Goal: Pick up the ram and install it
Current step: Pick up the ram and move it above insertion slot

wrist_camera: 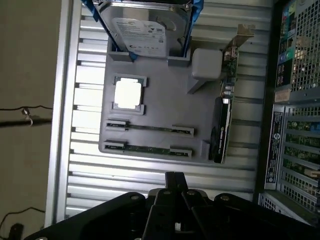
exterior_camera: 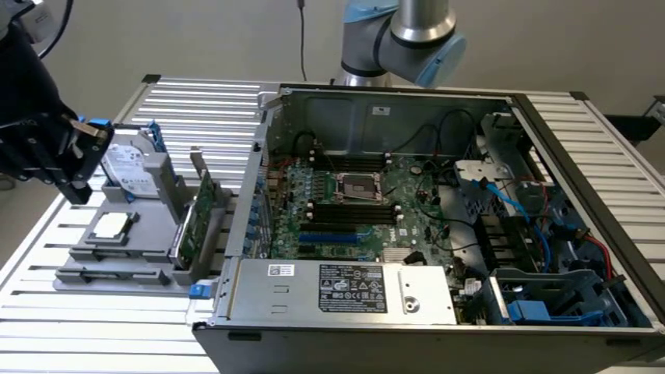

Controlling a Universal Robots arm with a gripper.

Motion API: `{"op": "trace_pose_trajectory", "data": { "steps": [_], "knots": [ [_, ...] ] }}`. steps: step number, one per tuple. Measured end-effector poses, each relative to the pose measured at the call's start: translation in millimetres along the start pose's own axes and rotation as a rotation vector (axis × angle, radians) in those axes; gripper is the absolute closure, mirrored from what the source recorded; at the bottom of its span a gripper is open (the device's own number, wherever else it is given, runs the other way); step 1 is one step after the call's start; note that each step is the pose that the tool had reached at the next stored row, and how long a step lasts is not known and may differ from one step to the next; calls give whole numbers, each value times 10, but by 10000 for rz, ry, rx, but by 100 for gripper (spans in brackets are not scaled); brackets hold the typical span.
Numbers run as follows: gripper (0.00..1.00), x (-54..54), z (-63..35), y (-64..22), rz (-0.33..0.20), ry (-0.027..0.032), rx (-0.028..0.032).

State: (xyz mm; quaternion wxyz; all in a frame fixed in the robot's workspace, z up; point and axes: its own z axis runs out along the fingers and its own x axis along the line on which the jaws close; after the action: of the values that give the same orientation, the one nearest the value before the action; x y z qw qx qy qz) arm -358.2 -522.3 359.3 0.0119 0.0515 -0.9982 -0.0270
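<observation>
Two ram sticks (wrist_camera: 150,129) (wrist_camera: 147,148) lie edge-up in the slots of a grey holder tray (wrist_camera: 165,100), thin green strips between grey end clips. In the exterior view the tray (exterior_camera: 104,253) sits left of the open computer case. My black gripper (exterior_camera: 75,191) hangs over the tray's far-left edge, beside the hard drive. From the wrist, its fingers (wrist_camera: 175,179) are pressed together, shut on nothing, a short way off the nearer ram stick. The motherboard's black memory slots (exterior_camera: 353,210) lie inside the case.
The tray also holds a hard drive (wrist_camera: 145,30) in blue brackets, a processor chip (wrist_camera: 128,93) and a tall green expansion card (exterior_camera: 195,222) standing next to the case wall. The open case (exterior_camera: 437,195) fills the exterior view's right. All rests on a ribbed metal table (exterior_camera: 93,327).
</observation>
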Motion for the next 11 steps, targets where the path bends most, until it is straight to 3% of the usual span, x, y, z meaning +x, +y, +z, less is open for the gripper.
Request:
{"op": "trace_pose_trajectory", "data": {
  "steps": [11],
  "knots": [
    [89,-1,20,-1,-1992,83,58]
  ]
}}
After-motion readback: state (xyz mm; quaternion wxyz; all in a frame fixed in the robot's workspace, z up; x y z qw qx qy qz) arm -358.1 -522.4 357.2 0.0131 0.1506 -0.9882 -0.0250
